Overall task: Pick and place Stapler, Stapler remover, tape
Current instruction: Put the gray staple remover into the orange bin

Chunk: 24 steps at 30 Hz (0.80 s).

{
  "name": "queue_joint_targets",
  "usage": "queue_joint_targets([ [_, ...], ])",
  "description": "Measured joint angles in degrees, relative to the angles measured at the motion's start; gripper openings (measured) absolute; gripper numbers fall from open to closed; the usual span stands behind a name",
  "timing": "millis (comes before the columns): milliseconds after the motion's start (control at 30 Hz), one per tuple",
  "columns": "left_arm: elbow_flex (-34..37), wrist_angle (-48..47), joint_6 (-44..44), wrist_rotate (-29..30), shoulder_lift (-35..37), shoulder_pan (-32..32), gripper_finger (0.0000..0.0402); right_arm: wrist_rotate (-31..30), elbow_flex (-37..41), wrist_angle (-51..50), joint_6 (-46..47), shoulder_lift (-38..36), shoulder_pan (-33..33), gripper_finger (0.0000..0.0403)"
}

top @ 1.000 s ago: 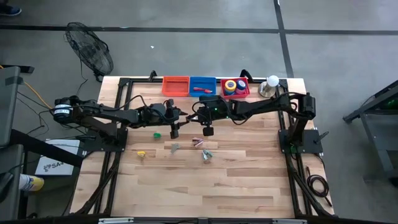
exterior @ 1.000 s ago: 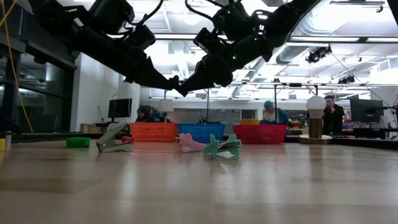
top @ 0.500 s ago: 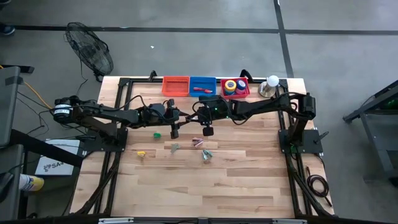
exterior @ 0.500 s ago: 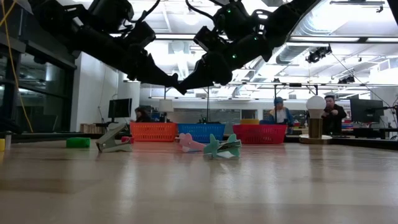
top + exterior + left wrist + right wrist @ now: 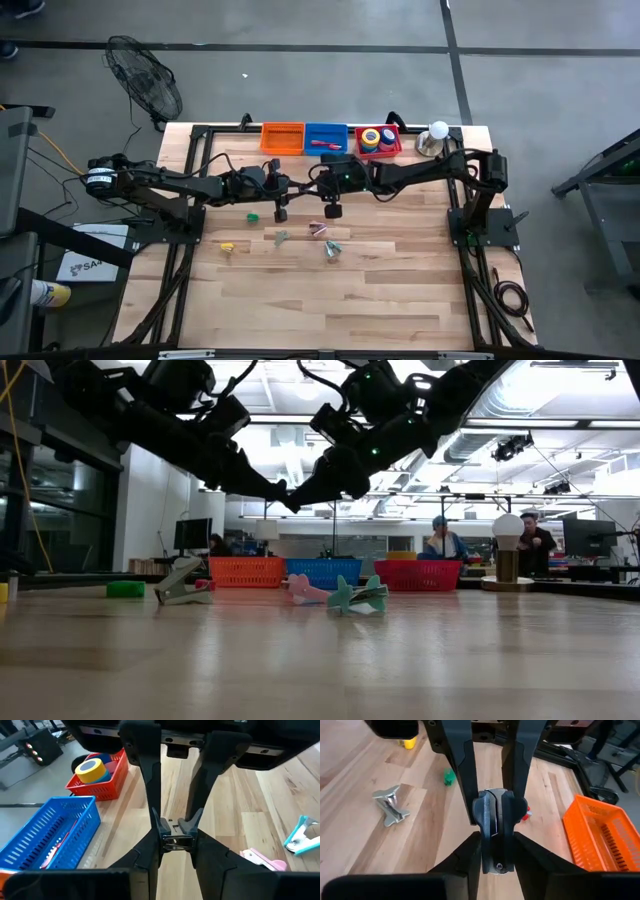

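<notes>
My two grippers meet tip to tip above the table's middle, left gripper (image 5: 296, 184) and right gripper (image 5: 312, 184), both shut on a small black stapler remover (image 5: 493, 822) with metal jaws (image 5: 177, 841), well above the wood in the low view (image 5: 289, 499). Grey (image 5: 280, 237), pink (image 5: 318, 229) and teal (image 5: 333, 248) stapler removers lie on the table nearer the near edge. Tape rolls (image 5: 372, 138) sit in the red basket (image 5: 393, 148). A red item (image 5: 323, 143) lies in the blue basket (image 5: 325, 128). My left gripper pinches the black stapler remover's metal-jawed end (image 5: 177, 842) between its two fingers, coming level from the table's left. The remover is lifted clear of the table. My right gripper pinches the remover's black body (image 5: 493, 837) between its two fingers, level from the table's right, opposite the left fingers (image 5: 466, 780).
An orange basket (image 5: 283, 126) stands on the far edge beside the blue and red ones; a white ball on a metal base (image 5: 437, 133) is to their right. A green bit (image 5: 253, 214) and a yellow bit (image 5: 227, 246) lie on the left. Bare wood lies toward the near edge.
</notes>
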State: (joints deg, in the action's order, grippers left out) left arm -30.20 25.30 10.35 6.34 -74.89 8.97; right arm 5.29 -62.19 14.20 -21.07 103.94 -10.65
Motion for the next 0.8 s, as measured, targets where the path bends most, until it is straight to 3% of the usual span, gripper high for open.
queue_joint_targets([
  [267,0.0,-3.45,-1.05,5.62,0.0,0.04,0.0086,-5.9,0.11,-0.89,1.51,0.07,-0.61,0.015],
  [500,0.0,-2.72,-3.29,17.64,0.0,0.26,0.0086,-14.38,0.16,-6.4,3.28,0.07,-3.67,0.0188],
  [633,0.0,-2.84,-7.22,21.98,0.0,2.81,0.0086,-12.46,1.03,-6.1,5.04,0.07,-6.18,0.0194],
  [800,0.0,-3.59,-15.86,23.29,-0.4,8.34,0.0086,-9.43,1.38,-5.68,5.86,0.07,-8.89,0.0195],
])
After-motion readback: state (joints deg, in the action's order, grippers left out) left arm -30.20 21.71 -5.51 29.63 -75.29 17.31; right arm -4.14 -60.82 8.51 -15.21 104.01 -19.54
